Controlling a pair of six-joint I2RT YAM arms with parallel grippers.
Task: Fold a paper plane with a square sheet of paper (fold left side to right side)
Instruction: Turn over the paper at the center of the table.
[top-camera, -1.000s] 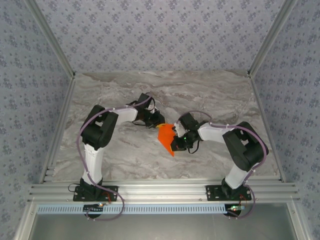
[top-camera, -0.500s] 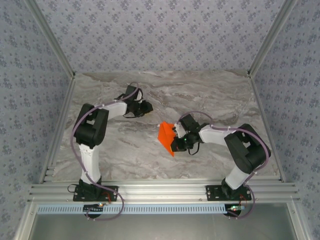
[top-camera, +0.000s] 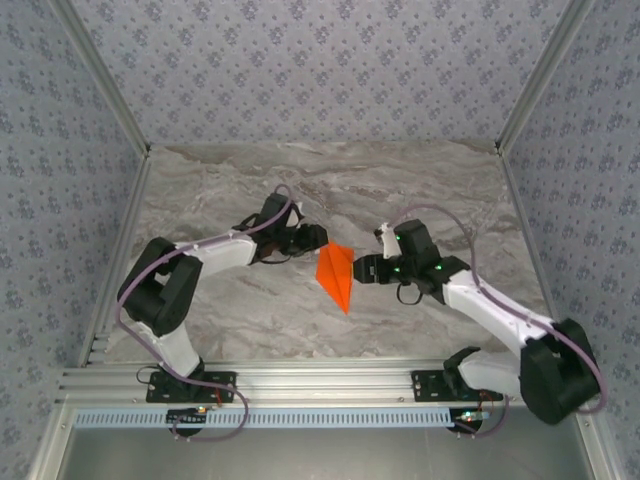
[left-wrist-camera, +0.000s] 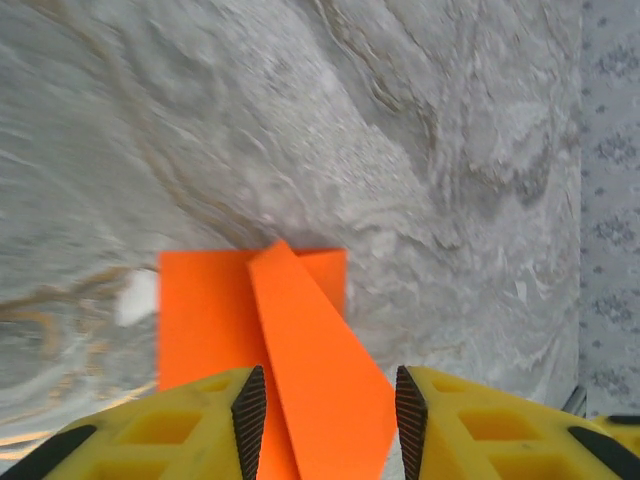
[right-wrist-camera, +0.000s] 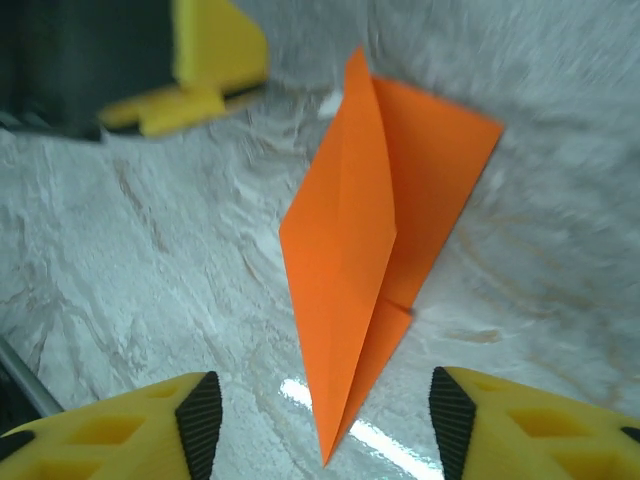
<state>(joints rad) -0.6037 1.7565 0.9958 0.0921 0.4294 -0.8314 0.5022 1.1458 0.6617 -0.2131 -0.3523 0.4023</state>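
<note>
Now the left pincer (top-camera: 318, 238) and the right pincer (top-camera: 361, 270) are both open, one on each side of the folded orange paper (top-camera: 335, 272).

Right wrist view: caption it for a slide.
Folded orange paper lies on the marbled table before the open right gripper.

Nothing legible is showing: no text, label, brand or number is appearing on the paper plane (top-camera: 335, 272) or tabletop (top-camera: 400, 180).
</note>
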